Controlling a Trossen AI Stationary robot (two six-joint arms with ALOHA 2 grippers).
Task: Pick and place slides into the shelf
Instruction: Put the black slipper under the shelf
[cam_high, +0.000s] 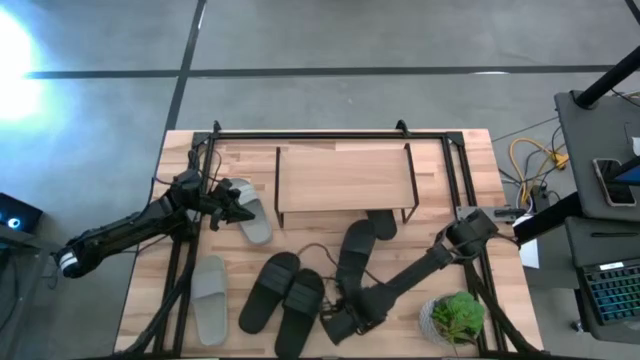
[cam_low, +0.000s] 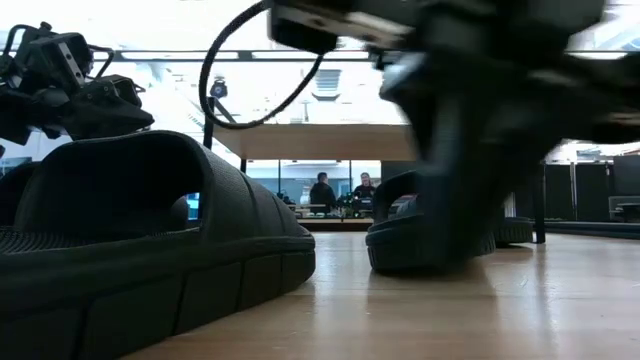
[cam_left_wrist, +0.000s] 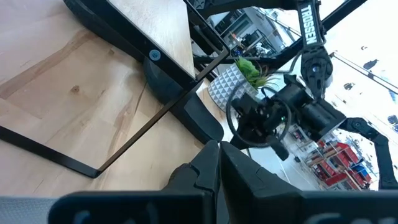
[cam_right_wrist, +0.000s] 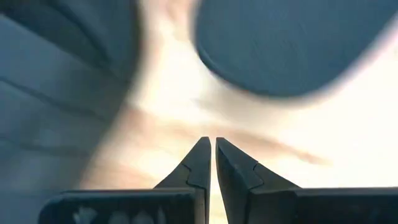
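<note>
- One black slide (cam_high: 381, 222) is lying half hidden under the shelf (cam_high: 343, 177).
- The left tool (cam_high: 243, 210) is hovering clenched, empty, above a grey slide (cam_high: 250, 210) near the counter's (cam_high: 180, 285) left edge.
- The right tool (cam_high: 330, 322) is moving clenched, empty, beside black slides (cam_high: 285, 293) near the front edge.

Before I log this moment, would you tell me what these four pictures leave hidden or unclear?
- High view: the black slide lies half under the shelf; its far end is hidden.
- High view: the right gripper is dark against dark slides, so any contact is unclear.
- Low view: a blurred dark arm covers the slides behind.
- Right wrist view: the surfaces beyond the shut fingers are too blurred to name.
</note>
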